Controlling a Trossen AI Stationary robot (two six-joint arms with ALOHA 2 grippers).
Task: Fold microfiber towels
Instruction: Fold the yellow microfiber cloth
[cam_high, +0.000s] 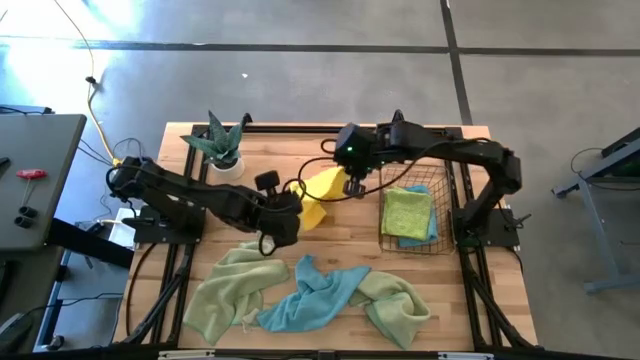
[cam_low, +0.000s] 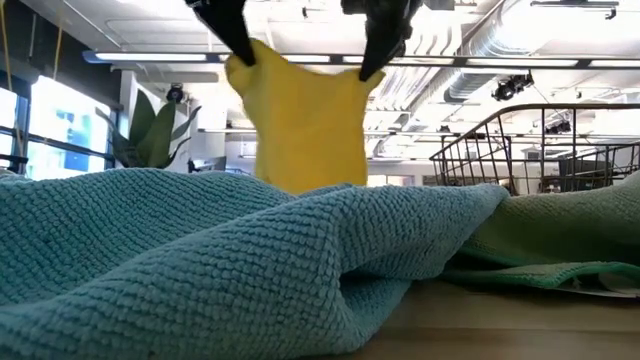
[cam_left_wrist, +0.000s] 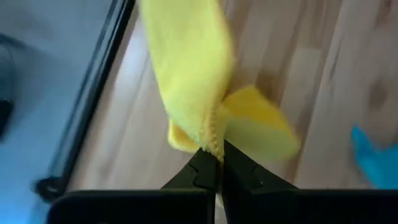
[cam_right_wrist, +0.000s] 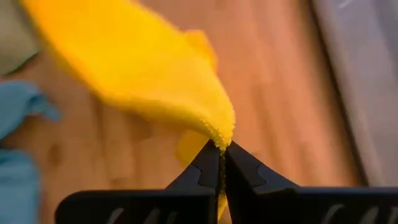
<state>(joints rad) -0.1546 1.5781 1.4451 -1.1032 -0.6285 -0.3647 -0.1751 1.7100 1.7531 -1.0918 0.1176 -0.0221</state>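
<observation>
while both grippers pinch its corners, the fuzzy yellow towel (cam_high: 322, 190) hangs limp, lengthwise creased.

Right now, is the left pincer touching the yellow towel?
Touching. The left wrist view shows the left pincer shut on an edge of the yellow towel.

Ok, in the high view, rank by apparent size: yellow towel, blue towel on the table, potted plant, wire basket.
1. Blue towel and wire basket: look alike, no ranking.
2. Yellow towel, partly hidden by the grippers.
3. Potted plant, though close to the yellow towel.
</observation>
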